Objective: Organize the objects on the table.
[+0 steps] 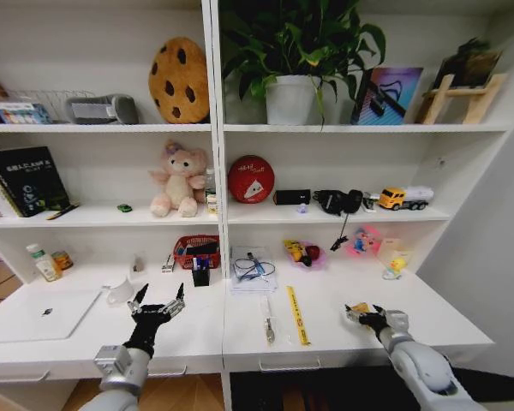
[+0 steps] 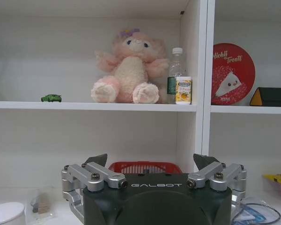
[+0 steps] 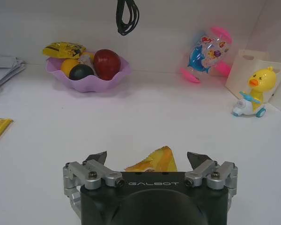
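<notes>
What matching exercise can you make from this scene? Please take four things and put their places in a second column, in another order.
Things:
1. silver laptop
2. yellow ruler
3. green toy car
4. yellow wrapper

Places:
A. on the shelf, beside the pink plush toy
B. on the desk, between the open fingers of the right gripper
C. flat on the far left of the desk
D. on the desk, right of the centre seam, lying front to back

Pairs: 1-C, 2-D, 3-A, 4-B
</notes>
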